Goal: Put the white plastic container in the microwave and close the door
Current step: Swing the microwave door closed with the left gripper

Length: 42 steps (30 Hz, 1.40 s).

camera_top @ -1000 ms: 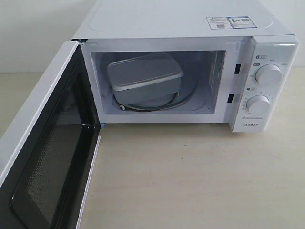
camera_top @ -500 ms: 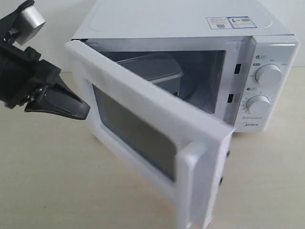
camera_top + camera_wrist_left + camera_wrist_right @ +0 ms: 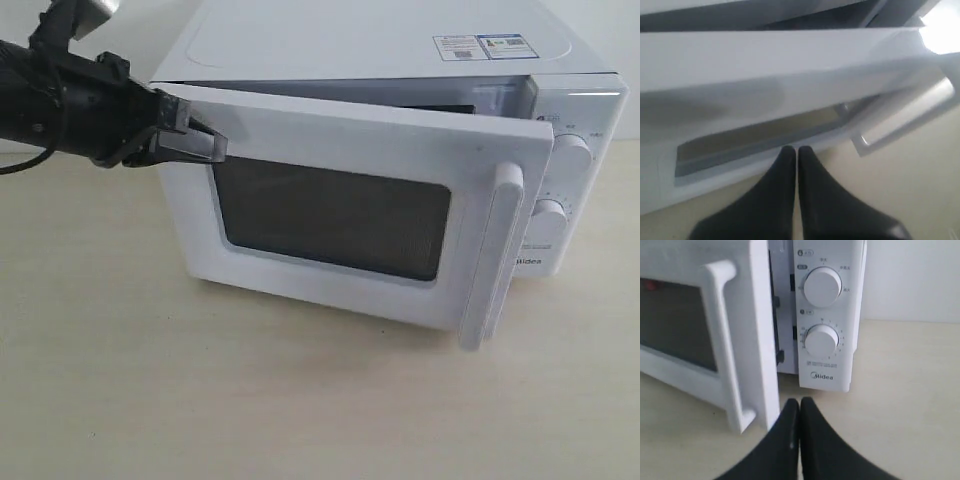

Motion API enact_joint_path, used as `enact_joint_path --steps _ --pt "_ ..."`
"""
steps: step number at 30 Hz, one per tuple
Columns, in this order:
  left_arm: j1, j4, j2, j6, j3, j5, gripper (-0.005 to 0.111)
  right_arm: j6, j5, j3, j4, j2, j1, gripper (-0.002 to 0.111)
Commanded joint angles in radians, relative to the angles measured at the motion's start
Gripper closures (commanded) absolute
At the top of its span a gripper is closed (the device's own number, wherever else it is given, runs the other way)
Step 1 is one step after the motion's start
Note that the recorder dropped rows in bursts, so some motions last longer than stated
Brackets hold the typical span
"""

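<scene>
The white Midea microwave (image 3: 380, 40) stands at the back of the table. Its door (image 3: 330, 215), with a dark window and a vertical bar handle (image 3: 490, 255), hangs nearly shut, a narrow gap left at the dial side. My left gripper (image 3: 205, 145) is shut and empty, its tips against the door's upper hinge-side corner; the left wrist view shows the left gripper (image 3: 796, 150) close to the door (image 3: 765, 65). My right gripper (image 3: 800, 402) is shut and empty, low in front of the dial panel (image 3: 822, 315) and the door's handle (image 3: 722, 340). The white plastic container is hidden behind the door.
Pale wooden tabletop (image 3: 300, 400) spreads in front of the microwave. Two round dials (image 3: 822, 287) sit on the right panel, partly covered by the door's edge in the exterior view. Stickers (image 3: 480, 45) lie on the microwave's top.
The door has swung from wide open to nearly shut, hiding the container. My left arm came in from the left and followed the door, its tips now against the door's upper left corner.
</scene>
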Motion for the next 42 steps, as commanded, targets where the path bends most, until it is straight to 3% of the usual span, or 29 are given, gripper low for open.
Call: enact_joint_path --steps 1,8,15,23,31,39,42 --pt "-0.005 -0.030 0.062 0.048 -0.048 -0.012 0.102 -0.001 -0.084 0.000 -0.009 -0.006 0.001 0.108" --pt "-0.005 -0.147 0.100 0.173 -0.085 -0.004 0.102 0.002 -0.150 0.000 -0.009 -0.006 0.001 0.108" --pt "-0.005 -0.135 0.095 0.173 -0.085 0.071 0.102 0.002 -0.158 0.000 -0.009 -0.006 0.001 0.108" --pt "-0.005 -0.130 0.088 0.173 -0.085 0.032 0.102 0.015 -0.224 0.000 -0.009 -0.006 0.001 0.108" --pt "-0.005 -0.119 0.088 0.173 -0.085 0.021 0.102 0.293 -0.232 0.000 -0.007 -0.006 0.001 0.108" --pt "-0.005 -0.108 0.088 0.173 -0.085 0.019 0.102 0.358 -0.235 0.000 -0.007 -0.006 0.008 0.108" --pt "-0.005 -0.087 0.062 0.173 -0.046 0.016 0.102 0.321 -0.224 -0.040 -0.009 -0.006 0.085 0.108"
